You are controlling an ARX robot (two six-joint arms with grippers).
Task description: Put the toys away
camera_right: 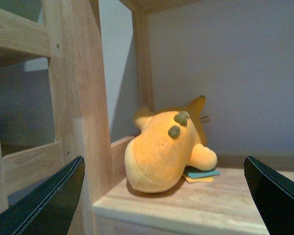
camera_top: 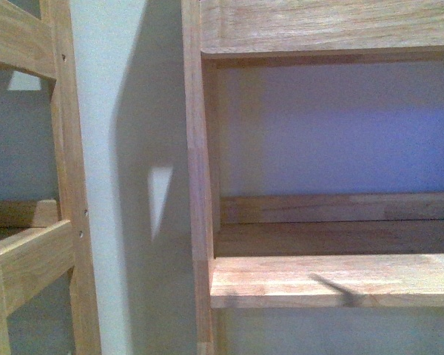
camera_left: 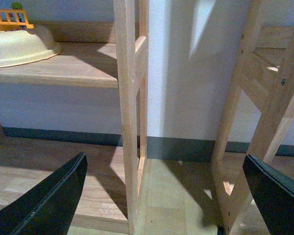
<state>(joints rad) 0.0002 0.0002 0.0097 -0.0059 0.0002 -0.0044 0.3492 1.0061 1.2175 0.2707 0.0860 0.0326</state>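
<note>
The orange-yellow plush toy (camera_right: 161,149) lies on its side on a light wooden shelf board (camera_right: 220,203), close to the shelf's wooden upright, with blue and yellow tags under it. My right gripper (camera_right: 164,208) is open and empty, its dark fingers (camera_right: 44,205) spread wide in front of the shelf edge, short of the toy. My left gripper (camera_left: 164,205) is open and empty, aimed at the wooden floor between two shelf frames. The toy does not show in the front view or the left wrist view.
The front view shows a wooden shelf unit (camera_top: 333,277) with bare boards and a second wooden frame (camera_top: 37,251) to its left, against a pale wall. In the left wrist view a cream bowl (camera_left: 19,46) and an orange toy fence (camera_left: 10,19) sit on a shelf; wooden uprights (camera_left: 130,112) stand close.
</note>
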